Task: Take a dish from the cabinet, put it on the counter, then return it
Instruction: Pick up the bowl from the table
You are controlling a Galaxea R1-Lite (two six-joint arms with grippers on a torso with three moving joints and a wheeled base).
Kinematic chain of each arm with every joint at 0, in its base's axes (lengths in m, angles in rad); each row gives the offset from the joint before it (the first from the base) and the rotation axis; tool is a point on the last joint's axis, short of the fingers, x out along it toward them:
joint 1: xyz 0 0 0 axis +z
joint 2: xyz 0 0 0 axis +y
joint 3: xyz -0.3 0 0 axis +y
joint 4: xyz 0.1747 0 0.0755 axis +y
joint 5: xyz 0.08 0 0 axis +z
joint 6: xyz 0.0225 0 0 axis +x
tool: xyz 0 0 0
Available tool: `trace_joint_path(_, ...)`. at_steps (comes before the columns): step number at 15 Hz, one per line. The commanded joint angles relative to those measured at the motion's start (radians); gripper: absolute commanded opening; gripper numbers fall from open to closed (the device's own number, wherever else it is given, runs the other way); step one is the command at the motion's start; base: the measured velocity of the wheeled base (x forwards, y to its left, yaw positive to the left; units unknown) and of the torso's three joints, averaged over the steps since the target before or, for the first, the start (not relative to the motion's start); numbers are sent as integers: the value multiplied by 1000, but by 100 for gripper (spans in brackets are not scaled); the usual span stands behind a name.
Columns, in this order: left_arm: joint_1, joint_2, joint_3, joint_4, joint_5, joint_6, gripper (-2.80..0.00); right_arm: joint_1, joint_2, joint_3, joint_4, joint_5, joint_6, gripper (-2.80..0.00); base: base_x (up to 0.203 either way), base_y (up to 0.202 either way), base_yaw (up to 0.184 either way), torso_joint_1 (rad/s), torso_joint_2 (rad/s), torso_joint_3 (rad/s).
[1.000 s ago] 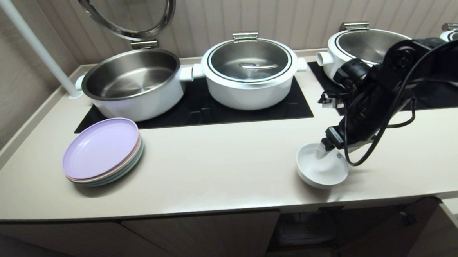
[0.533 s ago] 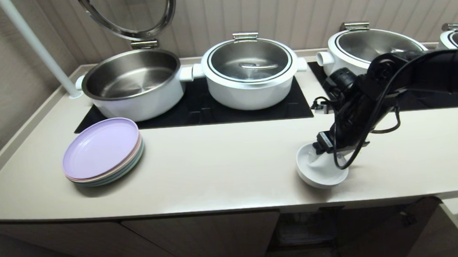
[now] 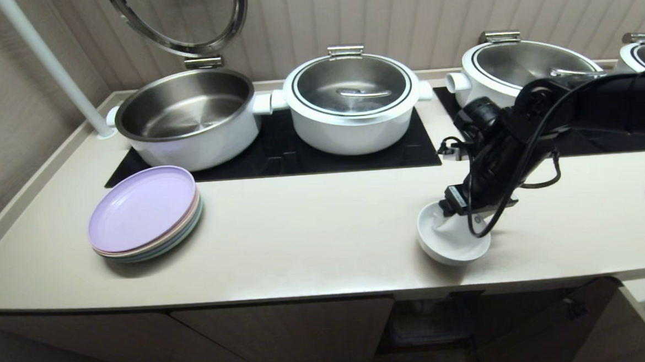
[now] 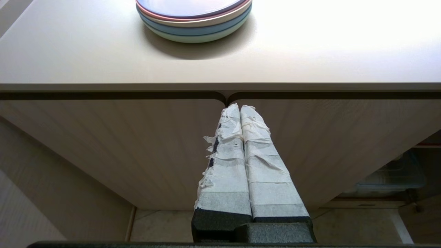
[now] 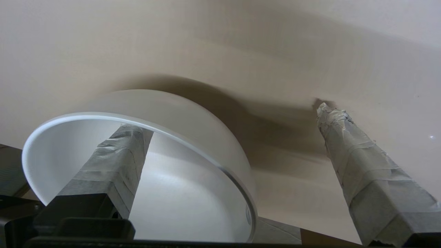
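Bowl [image 3: 451, 243] sits on counter [image 3: 314, 231] near front edge. Right gripper [image 5: 227, 127] spread wide over its rim: one finger [image 5: 113, 158] inside, other outside, not clamped. Left gripper [image 4: 241, 110] closed before cabinet [image 4: 137, 144]. No legible text.

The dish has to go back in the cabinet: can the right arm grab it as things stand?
Probably yes: the right gripper is open astride the dish rim, one finger inside, the other outside, nothing between.

The right arm [image 3: 524, 137] is matte black with rounded joint housings, and a thin black cable [image 3: 500, 205] loops loosely along it. Both pincers end in long, tapering black fingers [image 4: 248, 162] wrapped in creased, fraying whitish tape.
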State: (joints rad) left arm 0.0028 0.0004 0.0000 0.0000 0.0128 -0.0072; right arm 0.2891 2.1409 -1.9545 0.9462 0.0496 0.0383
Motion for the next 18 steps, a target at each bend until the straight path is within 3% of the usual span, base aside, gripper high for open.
trace_joint_path(1, 0, 0, 0, 0, 1, 0, -280, -5, -4, 0, 6, 0, 0, 0, 0, 0, 0, 0, 0, 0)
trace_joint_path(3, 0, 0, 0, 0, 1, 0, -280, -11, -6, 0, 6, 0, 0, 0, 0, 0, 0, 0, 0, 0)
trace_joint_path(6, 0, 0, 0, 0, 1, 0, -280, -15, 1, 0, 7, -61, 13, 0, 0, 0, 0, 0, 0, 0)
trace_joint_path(18, 0, 0, 0, 0, 1, 0, -280, -10, 7, 0, -17, -57, 40, 0, 0, 0, 0, 0, 0, 0)
